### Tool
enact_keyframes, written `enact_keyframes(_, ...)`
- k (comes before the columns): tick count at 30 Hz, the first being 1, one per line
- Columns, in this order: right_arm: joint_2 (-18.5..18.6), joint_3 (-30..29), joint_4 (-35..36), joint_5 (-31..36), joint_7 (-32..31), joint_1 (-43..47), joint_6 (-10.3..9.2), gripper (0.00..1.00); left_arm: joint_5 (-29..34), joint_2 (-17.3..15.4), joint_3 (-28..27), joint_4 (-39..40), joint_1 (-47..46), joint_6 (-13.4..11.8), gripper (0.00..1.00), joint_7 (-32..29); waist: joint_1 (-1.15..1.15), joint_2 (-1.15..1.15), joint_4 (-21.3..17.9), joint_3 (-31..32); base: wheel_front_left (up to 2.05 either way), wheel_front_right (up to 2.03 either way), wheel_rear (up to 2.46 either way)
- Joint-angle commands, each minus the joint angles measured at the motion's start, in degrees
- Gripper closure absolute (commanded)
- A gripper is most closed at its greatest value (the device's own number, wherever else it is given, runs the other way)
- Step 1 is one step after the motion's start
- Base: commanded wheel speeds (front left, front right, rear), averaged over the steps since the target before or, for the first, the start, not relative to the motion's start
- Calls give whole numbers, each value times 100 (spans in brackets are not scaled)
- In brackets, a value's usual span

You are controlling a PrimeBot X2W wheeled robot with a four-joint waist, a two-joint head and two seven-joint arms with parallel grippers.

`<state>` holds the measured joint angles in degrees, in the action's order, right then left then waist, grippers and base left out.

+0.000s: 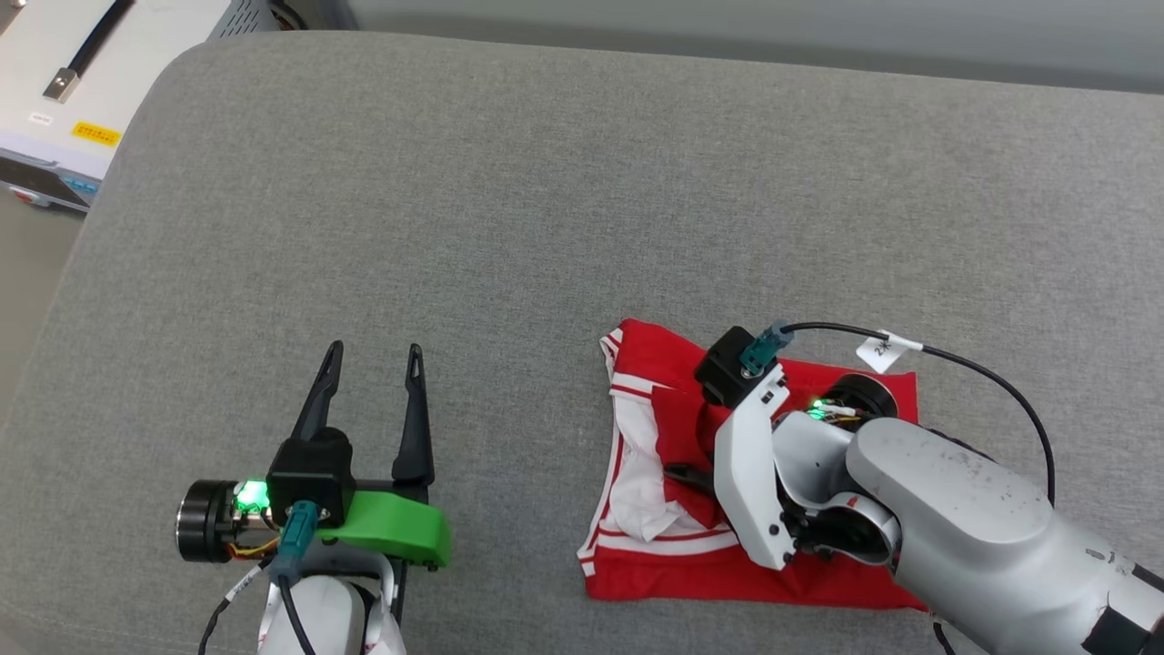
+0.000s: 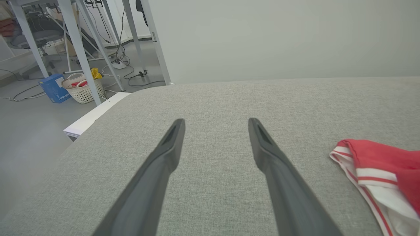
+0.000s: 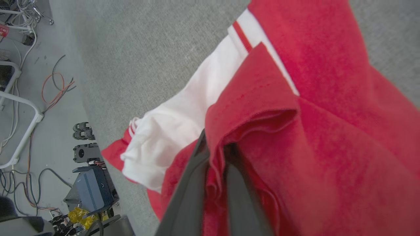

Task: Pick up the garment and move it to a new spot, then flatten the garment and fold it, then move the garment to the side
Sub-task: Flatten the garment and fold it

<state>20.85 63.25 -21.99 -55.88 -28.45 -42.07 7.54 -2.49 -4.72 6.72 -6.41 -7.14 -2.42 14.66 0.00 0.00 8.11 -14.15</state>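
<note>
Red jersey T-shirt (image 1: pixel 691 573) sits bunched on the gray cushion (image 1: pixel 455 227), robot's right side. And the right gripper (image 3: pixel 218 147) is pinched tight on a red fold, while the left gripper (image 1: pixel 376 347) hovers, fingers apart, empty. It looks soft, light and floppy, so grab hems or corners.

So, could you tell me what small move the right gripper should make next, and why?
Probably open the shut right gripper to let go of the fold, then move it away. Its fingers pinch a red fold, the garment looks folded compactly, and the left gripper stands open over the bare grey surface, apart from it.
</note>
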Motion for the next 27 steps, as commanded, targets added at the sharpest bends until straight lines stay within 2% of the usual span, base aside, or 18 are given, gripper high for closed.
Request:
enact_keyframes(1, 54, 88, -65, -40, 132, -48, -5, 91, 30, 35, -38, -21, -35, 20, 0, 34, 0, 0, -29, 70, 0, 0, 0)
enact_keyframes(2, 83, 115, -22, -57, 275, -74, -5, 66, 35, 36, -47, -34, -9, 22, 0, 34, 0, 0, -43, 115, 0, 0, 0)
enact_keyframes(3, 119, 120, 29, -65, 411, -91, -5, 56, 40, 37, -49, -47, 10, 26, 0, 34, 0, 0, -50, 160, 0, 0, 0)
enact_keyframes(4, 177, 115, 122, -61, 595, -109, -5, 0, 45, 39, -49, -59, 34, 30, 0, 34, 0, 0, -56, 207, 0, 0, 0)
enact_keyframes(11, 786, -169, 925, 34, 1501, 1, -5, 0, 66, 27, -95, -56, 258, 33, 0, 34, 0, 0, -201, 523, 0, 0, 0)
enact_keyframes(17, 1204, -1153, 1257, 612, 2705, 357, -5, 0, 77, 5, -132, -11, 422, 41, 0, 34, 0, 0, -403, 716, 0, 0, 0)
enact_keyframes(21, 1129, -2112, 1065, 1179, 3513, 807, -5, 0, 84, -2, -146, 19, 510, 42, 0, 34, 0, 0, -536, 831, 0, 0, 0)
enact_keyframes(23, 1055, -2623, 920, 1692, 3905, 1029, -5, 0, 89, -2, -139, 30, 539, 47, 0, 34, 0, 0, -583, 873, 0, 0, 0)
enact_keyframes(27, 611, -3789, 790, 2459, 4238, 1619, -5, 0, 92, -8, -147, 55, 598, 46, 0, 34, 0, 0, -671, 956, 0, 0, 0)
